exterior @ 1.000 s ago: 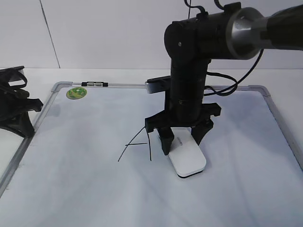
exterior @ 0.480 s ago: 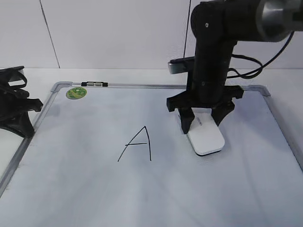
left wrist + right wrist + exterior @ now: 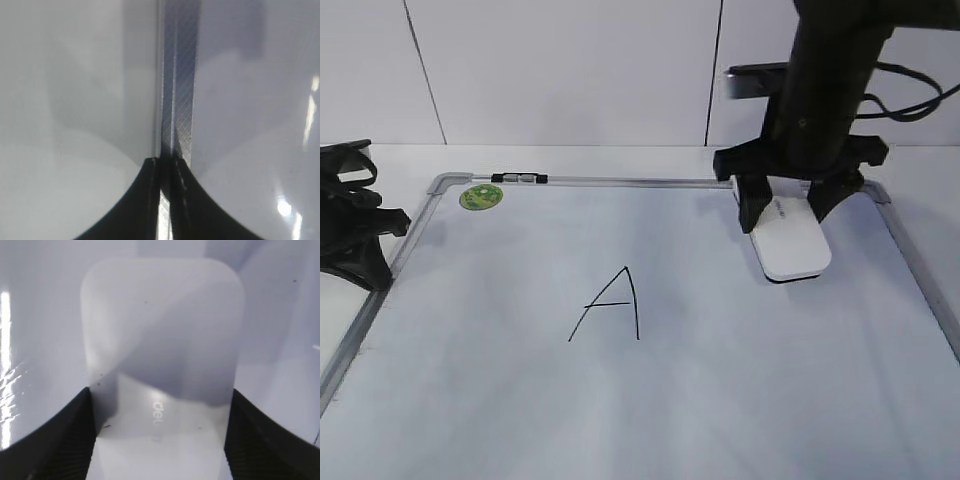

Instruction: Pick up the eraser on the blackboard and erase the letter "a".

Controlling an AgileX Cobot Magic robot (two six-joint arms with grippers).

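Note:
The white eraser (image 3: 792, 245) sits between the fingers of my right gripper (image 3: 786, 212), at the far right of the blackboard (image 3: 720, 400). In the right wrist view the eraser (image 3: 162, 340) fills the middle, with small grey lettering, and both fingers of the gripper (image 3: 159, 440) press its sides. I cannot tell whether it touches the board. No lowercase "a" shows in any view. My left gripper (image 3: 365, 240) rests off the board's left edge, and its jaws (image 3: 167, 165) are shut.
A tall capital "A" (image 3: 610, 305) is drawn mid-board. A round green sticker (image 3: 480, 196) and a small black-and-white clip (image 3: 520, 178) sit at the far left corner. The grey frame (image 3: 180, 75) runs under my left gripper.
My right gripper has carried the eraser from beside the capital "A" to the far right of the board. The spot it left shows no mark. The left arm has not moved.

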